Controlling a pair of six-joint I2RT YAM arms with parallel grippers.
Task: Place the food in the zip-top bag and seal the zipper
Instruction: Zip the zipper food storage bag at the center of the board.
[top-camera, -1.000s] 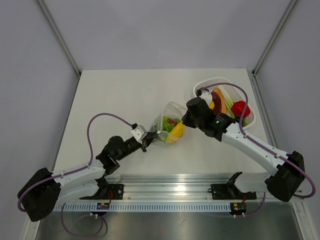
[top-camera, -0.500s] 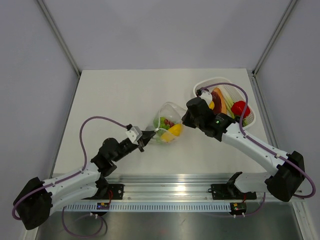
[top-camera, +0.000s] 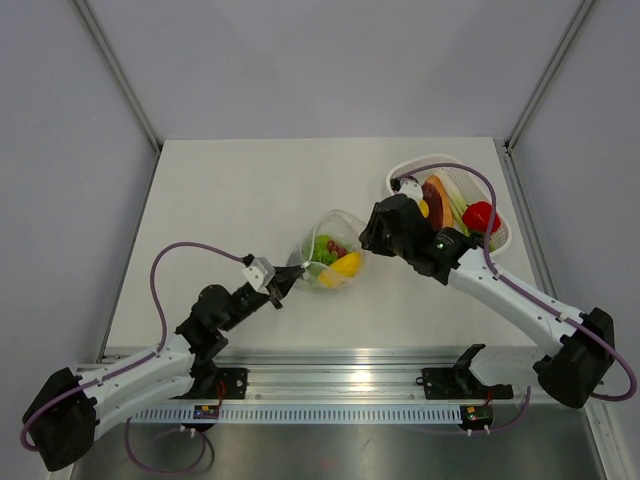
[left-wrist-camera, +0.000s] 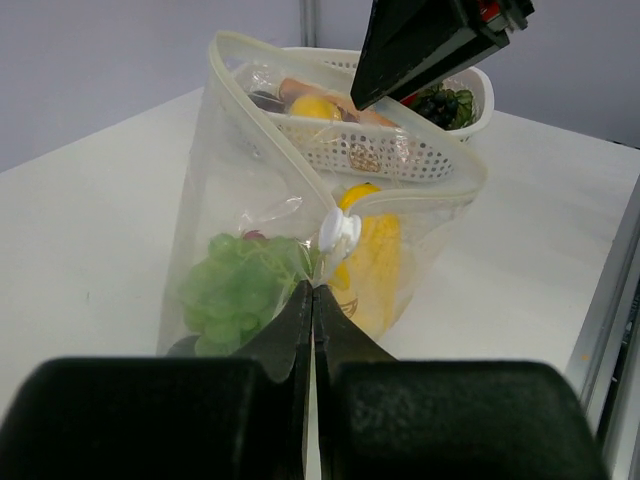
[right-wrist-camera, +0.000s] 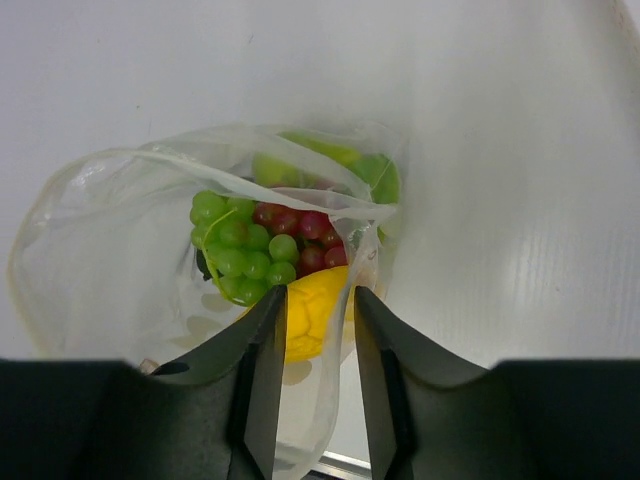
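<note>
The clear zip-top bag (top-camera: 328, 258) stands in the middle of the table, mouth gaping. Inside lie green grapes (right-wrist-camera: 238, 250), red grapes (right-wrist-camera: 300, 224) and a yellow fruit (right-wrist-camera: 312, 318). My left gripper (left-wrist-camera: 313, 296) is shut on the bag's near edge, just under the white slider (left-wrist-camera: 340, 232) of the zipper (left-wrist-camera: 405, 196). From above, my right gripper (right-wrist-camera: 318, 300) is open at the bag's far side; a fold of bag film hangs between its fingers, which stand apart from it. More food (top-camera: 480, 215) stays in the basket.
A white lattice basket (top-camera: 403, 170) holding several toy fruits and vegetables stands at the back right, behind the right arm (top-camera: 500, 290). The metal rail (top-camera: 340, 385) runs along the near table edge.
My left arm has drawn back toward the near left, pulling the bag's edge and the bag a little leftward. The right gripper has stayed over the bag's right side.
</note>
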